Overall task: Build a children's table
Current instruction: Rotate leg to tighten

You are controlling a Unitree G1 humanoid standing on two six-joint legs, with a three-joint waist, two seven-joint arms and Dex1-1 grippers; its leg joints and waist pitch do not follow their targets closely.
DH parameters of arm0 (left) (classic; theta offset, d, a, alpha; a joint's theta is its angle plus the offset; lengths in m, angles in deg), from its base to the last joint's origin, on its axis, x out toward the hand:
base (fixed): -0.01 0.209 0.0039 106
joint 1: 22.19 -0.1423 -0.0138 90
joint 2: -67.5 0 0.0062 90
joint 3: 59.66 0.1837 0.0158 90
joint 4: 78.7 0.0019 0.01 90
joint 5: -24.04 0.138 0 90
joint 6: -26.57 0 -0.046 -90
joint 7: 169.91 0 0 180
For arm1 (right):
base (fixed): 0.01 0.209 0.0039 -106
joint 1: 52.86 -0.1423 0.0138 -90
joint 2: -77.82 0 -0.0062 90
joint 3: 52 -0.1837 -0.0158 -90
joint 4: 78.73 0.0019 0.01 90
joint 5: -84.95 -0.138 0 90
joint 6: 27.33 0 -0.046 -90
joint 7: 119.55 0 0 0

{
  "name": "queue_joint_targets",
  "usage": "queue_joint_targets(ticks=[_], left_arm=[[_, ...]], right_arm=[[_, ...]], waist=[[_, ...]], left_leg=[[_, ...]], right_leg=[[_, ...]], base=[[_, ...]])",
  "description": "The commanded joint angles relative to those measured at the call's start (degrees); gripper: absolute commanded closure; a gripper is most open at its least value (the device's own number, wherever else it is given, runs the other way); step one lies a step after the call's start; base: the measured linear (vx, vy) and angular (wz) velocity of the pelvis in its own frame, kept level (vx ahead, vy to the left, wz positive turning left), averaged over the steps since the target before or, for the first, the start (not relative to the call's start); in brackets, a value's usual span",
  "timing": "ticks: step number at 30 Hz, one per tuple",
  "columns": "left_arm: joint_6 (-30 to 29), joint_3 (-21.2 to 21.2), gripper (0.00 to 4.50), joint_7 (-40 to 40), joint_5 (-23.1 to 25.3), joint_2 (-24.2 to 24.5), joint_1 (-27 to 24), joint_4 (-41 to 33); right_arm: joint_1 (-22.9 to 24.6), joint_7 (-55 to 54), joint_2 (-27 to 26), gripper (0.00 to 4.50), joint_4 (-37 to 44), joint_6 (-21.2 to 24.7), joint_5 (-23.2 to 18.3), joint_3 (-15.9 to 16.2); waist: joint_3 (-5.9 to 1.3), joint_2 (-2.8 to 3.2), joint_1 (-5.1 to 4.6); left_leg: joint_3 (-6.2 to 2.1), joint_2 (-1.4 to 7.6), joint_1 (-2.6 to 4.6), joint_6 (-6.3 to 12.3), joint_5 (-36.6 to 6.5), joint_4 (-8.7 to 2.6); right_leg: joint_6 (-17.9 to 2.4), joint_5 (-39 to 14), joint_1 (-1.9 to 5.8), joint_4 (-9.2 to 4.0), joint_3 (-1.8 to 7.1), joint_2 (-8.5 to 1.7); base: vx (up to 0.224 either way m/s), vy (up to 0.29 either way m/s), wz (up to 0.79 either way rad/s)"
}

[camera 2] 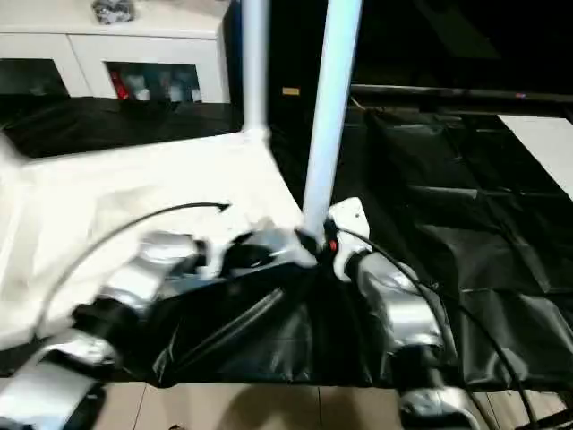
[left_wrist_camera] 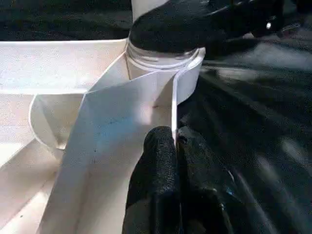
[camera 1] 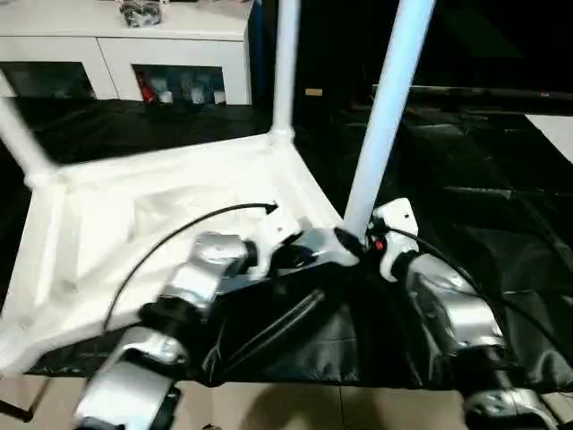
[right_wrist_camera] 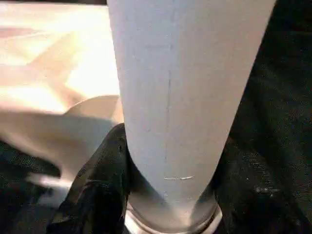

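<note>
The white table top (camera 1: 161,224) lies upside down on the black sheet (camera 1: 483,206), the left gripper (left_wrist_camera: 173,141) pinches its rim at the near corner, and the right gripper (right_wrist_camera: 168,195) hugs the leg (camera 1: 385,116) standing there.

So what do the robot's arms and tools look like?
Both forearms are rounded silver shells, left and right, with black joints. Thin black cables loop over each. White wrist blocks carry tools with two black fingers; a red spot marks the right wrist.
</note>
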Motion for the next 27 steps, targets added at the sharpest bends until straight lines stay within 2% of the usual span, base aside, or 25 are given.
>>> queue_joint_targets(ticks=[1,4,5,6,8,12,15,18,19,21,22,23,24,27], left_arm=[[0.8,0.45,4.5,-2.05,-1.42,-5.09,2.45,-1.11],[1.93,0.89,4.5,-2.19,-0.77,-5.93,2.93,-0.63],[2.95,1.32,4.5,-1.82,-0.12,-5.58,2.9,-0.48],[3.32,1.46,4.5,-1.51,-0.02,-5.38,2.82,-0.52],[3.76,1.64,4.5,-0.79,-0.12,-4.51,2.49,-0.89],[4.85,1.7,4.5,0.05,0.15,-2.86,2.28,-0.59],[5.6,1.36,4.5,1.12,0.43,-1.45,2.23,-0.12],[6.12,0.87,4.5,1.2,0.92,-0.77,2.44,0.53],[6.23,0.75,4.5,1.24,0.89,-0.53,2.57,0.73],[6.48,0.65,4.5,1.42,0.79,-0.16,2.7,0.97],[6.48,0.65,4.5,1.42,0.79,-0.16,2.7,0.97],[6.67,0.67,4.5,1.54,0.75,0.0,2.74,1.12],[7.47,0.89,4.5,2.17,0.62,0.17,2.72,1.43],[8.3,1.12,4.5,2.91,0.49,0.26,2.57,1.46]], right_arm=[[-0.35,-1.8,-4.98,2.52,-4.7,2.56,0.22,3.65],[-2.01,-1.85,-6.44,2.52,-5.88,0.83,1.13,4.43],[-2.53,-1.38,-6.97,1.96,-6.32,0.6,0.22,3.35],[-2.61,-1.13,-7.03,1.82,-6.34,0.72,-0.21,2.95],[-2.55,0.62,-6.54,1.82,-6.16,1.11,-1.57,2.08],[-1.55,3.02,-4.25,1.35,-4.78,0.92,-0.97,3.21],[0.47,6.92,0.11,1.17,-1.98,0.02,0.24,4.6],[2.9,11.34,3.7,1.17,1.77,-0.81,-0.78,3.49],[4.22,13.65,5.42,1.17,3.81,-1.28,-2.26,2.51],[6.58,18.05,9.22,1.17,7.14,-0.9,-4.8,0.64],[6.58,18.05,9.22,1.17,7.14,-0.9,-4.8,0.64],[7.69,20.42,11.35,1.17,8.68,0.18,-6.4,-0.57],[9.18,23.21,14.18,1.17,10.56,1.21,-8.21,-1.95],[10.63,25.72,16.58,1.17,12.23,1.99,-9.51,-2.81]], waist=[[-3.05,-0.15,-0.05],[-3.09,-0.19,-0.08],[-3.06,-0.17,-0.07],[-3.1,-0.29,-0.07],[-3.15,-0.15,0.01],[-3.19,-0.04,0.14],[-3.16,-0.13,0.34],[-3.31,-0.33,0.9],[-3.39,-0.34,1.03],[-3.5,-0.26,1.52],[-3.5,-0.26,1.52],[-3.61,-0.33,1.66],[-3.64,-0.29,1.75],[-3.53,-0.52,1.83]], left_leg=[[-0.51,0.5,0.29,0.03,-18.62,-4.42],[-0.47,0.58,0.37,0.36,-19.16,-4.4],[-0.41,0.57,0.37,0.59,-19.26,-4.41],[-0.44,0.59,0.32,0.73,-19.09,-4.42],[-0.38,0.69,0.32,0.98,-18.7,-4.46],[-0.33,0.77,0.26,1.08,-18.22,-4.52],[-0.21,0.77,0.28,1.32,-17.54,-4.45],[-0.02,0.82,0.32,2.29,-15.86,-4.22],[0.1,0.89,0.47,2.64,-14.93,-4.11],[0.14,0.96,0.25,3.69,-12.97,-4.01],[0.14,0.96,0.25,3.69,-12.97,-4.01],[0.1,0.82,-0.13,4.18,-11.76,-3.9],[0.07,0.86,-0.06,4.59,-11.29,-3.78],[0.12,0.8,-0.2,5.02,-11.42,-3.73]], right_leg=[[-7.56,-27.41,1.95,-6.25,1.64,-2.99],[-7.8,-25.81,1.85,-6.28,1.7,-2.96],[-8.06,-25.22,1.83,-6.26,1.75,-2.93],[-8.16,-24.83,1.92,-6.19,1.75,-2.94],[-9.01,-22.8,1.92,-5.95,1.84,-2.94],[-9.94,-20.45,2.17,-5.69,1.86,-2.9],[-10.28,-19.48,2.25,-5.67,1.94,-2.94],[-10.0,-17.9,2.46,-5.64,2.07,-2.94],[-10.85,-16.19,2.3,-5.45,2.16,-2.93],[-11.45,-12.8,2.78,-5.17,2.13,-2.83],[-11.45,-12.8,2.78,-5.17,2.13,-2.83],[-12.01,-10.96,3.09,-4.9,1.97,-2.82],[-12.41,-10.05,3.08,-4.81,1.96,-2.81],[-12.56,-11.04,3.16,-4.94,1.86,-2.87]], base=[[0.0,0.0,0.0],[0.0,0.0,0.0],[0.0,0.0,0.0],[0.0,0.0,0.0],[0.0,0.0,0.0],[0.0,0.0,0.0],[0.0,0.0,0.0],[0.0,0.0,0.0],[0.0,0.0,0.0],[0.0,0.0,0.0],[0.0,0.0,0.0],[0.0,0.0,0.0],[0.0,0.0,0.0],[0.0,0.0,0.0]])
